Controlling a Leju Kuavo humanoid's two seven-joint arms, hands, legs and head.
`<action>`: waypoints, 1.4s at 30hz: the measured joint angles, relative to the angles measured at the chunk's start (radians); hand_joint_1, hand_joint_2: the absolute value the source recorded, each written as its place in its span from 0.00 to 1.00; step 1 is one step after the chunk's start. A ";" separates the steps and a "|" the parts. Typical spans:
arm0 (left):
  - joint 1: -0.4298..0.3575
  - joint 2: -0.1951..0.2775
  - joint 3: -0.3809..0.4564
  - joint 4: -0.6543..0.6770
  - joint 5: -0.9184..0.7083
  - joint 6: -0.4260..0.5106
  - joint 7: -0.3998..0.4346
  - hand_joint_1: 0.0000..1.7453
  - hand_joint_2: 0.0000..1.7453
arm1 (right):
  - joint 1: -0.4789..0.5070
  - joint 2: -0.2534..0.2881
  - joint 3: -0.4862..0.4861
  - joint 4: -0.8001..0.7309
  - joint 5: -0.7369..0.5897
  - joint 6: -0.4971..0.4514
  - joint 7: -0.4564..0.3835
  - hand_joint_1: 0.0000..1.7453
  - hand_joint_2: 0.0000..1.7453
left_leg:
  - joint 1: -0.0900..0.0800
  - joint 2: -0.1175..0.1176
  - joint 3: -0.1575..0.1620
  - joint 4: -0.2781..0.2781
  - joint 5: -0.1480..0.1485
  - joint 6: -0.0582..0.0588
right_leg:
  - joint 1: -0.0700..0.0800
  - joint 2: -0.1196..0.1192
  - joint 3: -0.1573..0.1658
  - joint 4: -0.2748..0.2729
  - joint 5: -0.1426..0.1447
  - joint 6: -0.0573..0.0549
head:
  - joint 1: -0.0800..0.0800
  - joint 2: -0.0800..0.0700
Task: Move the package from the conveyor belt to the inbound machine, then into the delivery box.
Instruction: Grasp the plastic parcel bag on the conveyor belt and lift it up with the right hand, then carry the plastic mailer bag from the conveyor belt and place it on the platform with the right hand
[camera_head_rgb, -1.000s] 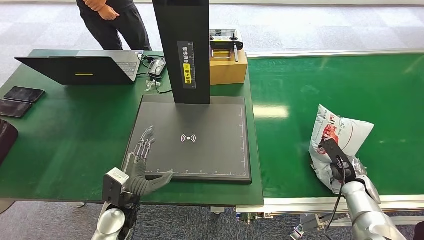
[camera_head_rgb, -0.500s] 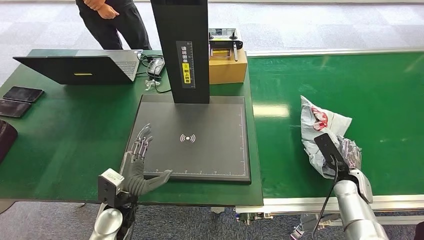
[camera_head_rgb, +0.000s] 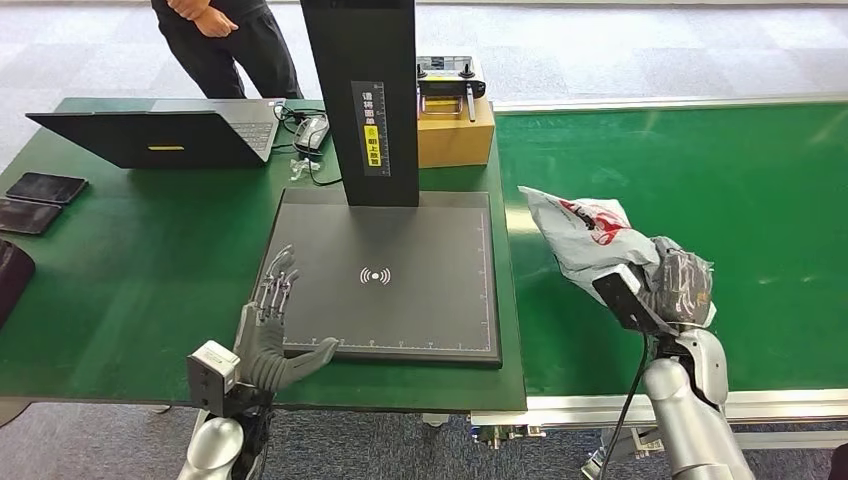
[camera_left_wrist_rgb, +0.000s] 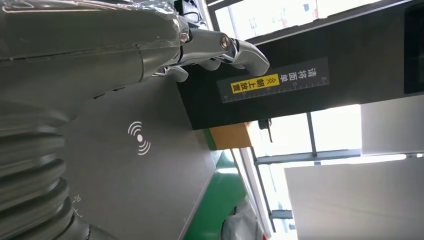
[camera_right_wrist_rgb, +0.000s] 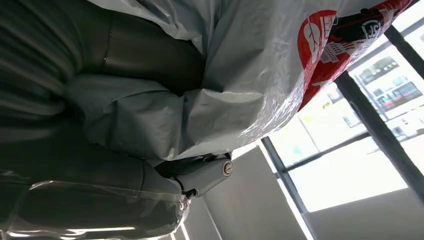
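Package (camera_head_rgb: 585, 232): grey plastic mailer with red print, gripped by right robot hand (camera_head_rgb: 672, 285) and held above conveyor belt (camera_head_rgb: 720, 170), near its edge beside inbound machine (camera_head_rgb: 400, 275), likely for setting on the scan plate. Left robot hand (camera_head_rgb: 275, 335): fingers spread, holding nothing, over the plate's near corner on the tabletop (camera_head_rgb: 140, 260), probably ready to receive. Change: package now higher and closer to the machine than one second ago.

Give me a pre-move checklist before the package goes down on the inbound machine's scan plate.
1. Right hand grips the package: ok.
2. Package lifted off the conveyor belt: ok.
3. Centre of the scan plate free of objects: ok.
4. Left hand clear of the plate: not ok, its fingers reach over the near left corner.
5. Package label side facing up: cannot tell.
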 joint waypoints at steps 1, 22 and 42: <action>0.000 0.000 0.001 0.000 0.002 0.000 -0.001 0.00 1.00 | 0.002 0.000 0.016 -0.016 0.020 -0.013 0.004 1.00 1.00 | 0.000 0.000 0.000 0.000 0.000 0.000 | 0.000 0.000 0.000 0.000 0.000 0.000 | 0.000 0.000; -0.009 0.000 0.010 0.000 0.048 0.002 -0.041 0.00 1.00 | -0.084 0.029 0.515 -0.059 0.366 -0.124 0.051 1.00 1.00 | 0.000 0.000 -0.002 0.000 0.002 -0.002 | 0.000 0.000 -0.003 0.003 0.000 -0.001 | 0.000 0.000; -0.041 0.009 0.016 0.006 0.089 0.000 -0.043 0.00 1.00 | -0.269 0.137 0.826 0.419 0.272 -0.118 -0.082 1.00 1.00 | 0.000 0.001 -0.001 0.000 0.004 -0.005 | 0.000 0.001 -0.004 0.003 0.003 -0.005 | 0.000 0.000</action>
